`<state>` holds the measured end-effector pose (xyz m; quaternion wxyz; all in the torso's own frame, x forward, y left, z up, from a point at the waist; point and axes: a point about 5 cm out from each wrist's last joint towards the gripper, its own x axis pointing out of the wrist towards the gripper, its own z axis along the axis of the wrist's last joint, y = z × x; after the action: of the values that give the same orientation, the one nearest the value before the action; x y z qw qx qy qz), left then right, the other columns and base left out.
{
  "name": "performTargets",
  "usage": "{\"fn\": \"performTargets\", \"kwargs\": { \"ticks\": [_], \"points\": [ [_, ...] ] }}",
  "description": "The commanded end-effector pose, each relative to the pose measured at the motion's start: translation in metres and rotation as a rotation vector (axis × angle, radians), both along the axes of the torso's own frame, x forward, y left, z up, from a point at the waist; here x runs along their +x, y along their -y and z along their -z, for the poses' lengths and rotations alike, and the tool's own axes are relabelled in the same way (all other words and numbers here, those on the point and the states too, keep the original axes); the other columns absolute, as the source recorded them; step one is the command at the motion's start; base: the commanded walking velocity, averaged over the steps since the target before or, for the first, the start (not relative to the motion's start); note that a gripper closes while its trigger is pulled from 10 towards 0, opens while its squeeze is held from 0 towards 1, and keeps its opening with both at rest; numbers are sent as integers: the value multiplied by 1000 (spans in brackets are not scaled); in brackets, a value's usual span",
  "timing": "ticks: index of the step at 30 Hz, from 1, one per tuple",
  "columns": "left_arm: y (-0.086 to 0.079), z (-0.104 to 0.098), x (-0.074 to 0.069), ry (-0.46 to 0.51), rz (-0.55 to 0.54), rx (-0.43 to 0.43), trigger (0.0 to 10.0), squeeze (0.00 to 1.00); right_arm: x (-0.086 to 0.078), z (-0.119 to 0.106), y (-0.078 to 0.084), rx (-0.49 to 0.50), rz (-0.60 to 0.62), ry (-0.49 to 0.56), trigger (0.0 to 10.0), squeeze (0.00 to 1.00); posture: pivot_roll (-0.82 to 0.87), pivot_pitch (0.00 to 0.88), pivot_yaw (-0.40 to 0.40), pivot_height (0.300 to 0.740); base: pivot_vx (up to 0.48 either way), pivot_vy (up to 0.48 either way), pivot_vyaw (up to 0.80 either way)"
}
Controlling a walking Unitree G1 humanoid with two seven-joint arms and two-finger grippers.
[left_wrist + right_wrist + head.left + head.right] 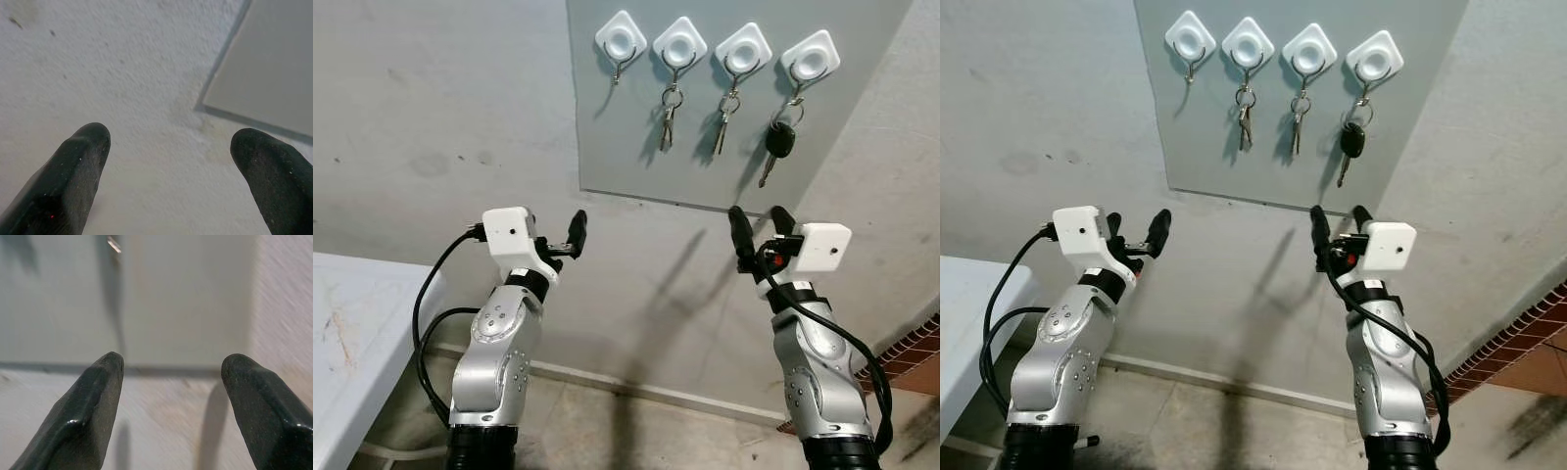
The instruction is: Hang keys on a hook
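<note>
Four white diamond-shaped hooks sit in a row on a grey wall panel [724, 166]. The leftmost hook [621, 39] is bare. A bunch of metal keys [669, 119] hangs from the second hook, another bunch [724, 125] from the third, and a black car key [779, 143] from the fourth. My left gripper [566, 241] is raised below the panel's lower left corner, open and holding nothing. My right gripper [761, 231] is up just under the panel's lower edge, below the car key, open and holding nothing. In the right wrist view a key tip [114, 244] shows above the fingertips [110, 369].
A white table [352, 333] stands at my left, close to the left arm. The rough plaster wall is directly ahead, with a baseboard and tiled floor [636, 431] below. Red brick paving [920, 357] shows at the far right.
</note>
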<state>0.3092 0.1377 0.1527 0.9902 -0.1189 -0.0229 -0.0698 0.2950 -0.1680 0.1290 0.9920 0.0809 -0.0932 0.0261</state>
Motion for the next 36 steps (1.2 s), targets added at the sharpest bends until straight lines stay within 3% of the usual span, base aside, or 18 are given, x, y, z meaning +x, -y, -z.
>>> {"fn": "performTargets", "kwargs": {
  "ticks": [1, 10, 24, 36],
  "points": [
    [-2, 2, 4, -5, -20, -5, 10000, 0, -1, 7, 4, -13, 24, -33, 10000, 0, -37, 0, 19, 740, 0, 0, 0],
    [-4, 4, 12, -1, -12, -21, 10000, 0, -2, 10, 8, -33, 58, -47, 10000, 0, -56, 0, 37, 740, 0, 0, 0],
    [-14, 15, 10, 10, -28, -6, 10000, 0, -8, 27, 9, -106, 32, -120, 10000, 0, -55, 0, 30, 740, 0, 0, 0],
    [-21, 20, 9, 10, -61, -7, 10000, 0, -6, 27, 10, -124, 23, -121, 10000, 0, -47, 0, 13, 740, 0, 0, 771]
  ]
}}
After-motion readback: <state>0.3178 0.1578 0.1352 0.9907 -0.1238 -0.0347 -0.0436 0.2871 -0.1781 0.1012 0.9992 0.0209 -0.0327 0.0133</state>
